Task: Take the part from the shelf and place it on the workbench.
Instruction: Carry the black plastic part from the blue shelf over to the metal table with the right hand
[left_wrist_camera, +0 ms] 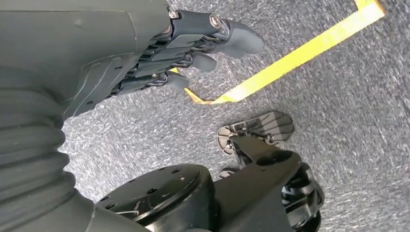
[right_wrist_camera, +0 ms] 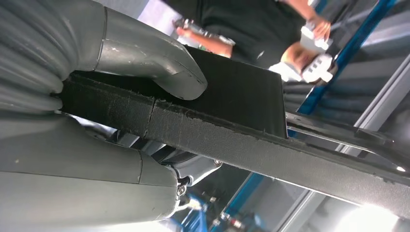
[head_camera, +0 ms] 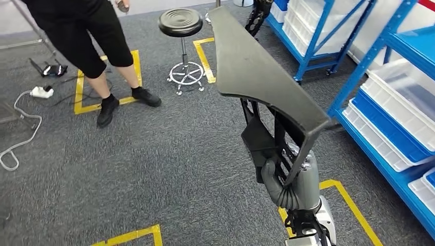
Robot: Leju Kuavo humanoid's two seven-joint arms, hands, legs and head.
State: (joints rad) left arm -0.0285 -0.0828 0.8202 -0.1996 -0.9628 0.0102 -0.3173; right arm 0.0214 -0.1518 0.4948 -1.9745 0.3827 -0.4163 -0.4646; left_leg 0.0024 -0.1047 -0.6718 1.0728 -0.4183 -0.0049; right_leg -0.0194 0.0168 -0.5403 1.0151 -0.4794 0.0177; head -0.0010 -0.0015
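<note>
Head view looks down over carpet (head_camera: 154,169); wrist views sit close behind each hand.

Grey carpet floor (head_camera: 169,154) (yellow tape (head_camera: 134,66)), black stool (head_camera: 180,23), cables (head_camera: 20,128).

Part (head_camera: 256,66): long dark grey panel, flat face with ribbed black frame underneath, held tilted up off the floor, lower end clamped in right hand (head_camera: 287,187).
</note>
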